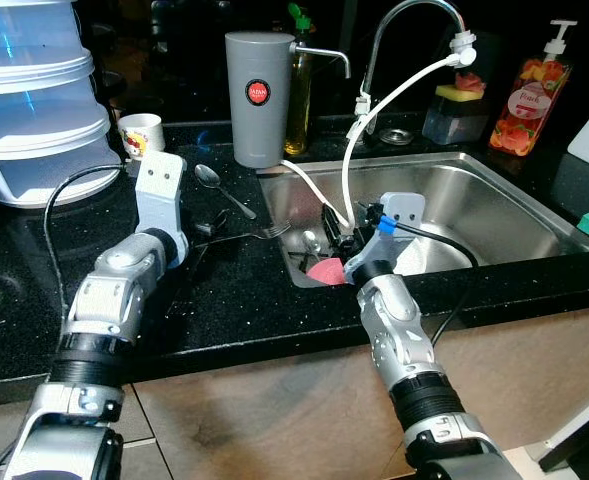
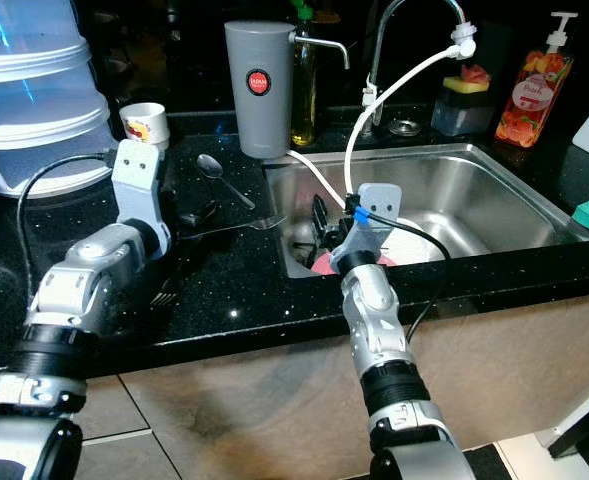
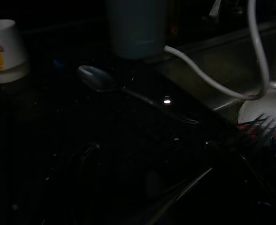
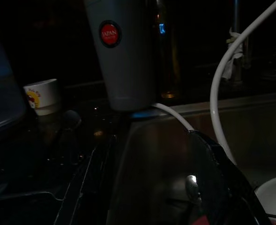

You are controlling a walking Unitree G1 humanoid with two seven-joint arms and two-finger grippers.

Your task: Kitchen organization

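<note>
1. My left pincer (image 1: pixel 214 224) hovers low over the black speckled worktop (image 1: pixel 234 300); fingers apart, I think.
2. Silver metal fork (image 1: pixel 266 233) lies there, tines toward three o'clock, at the steel sink (image 1: pixel 494 190) edge.
3. My right pincer (image 1: pixel 336 232) hovers above the sink; its fingers I cannot tell.

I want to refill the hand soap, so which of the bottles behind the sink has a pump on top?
The orange fruit-label bottle at the far right, with a white pump; the yellow-green bottle beside the grey cylinder has none.
</note>
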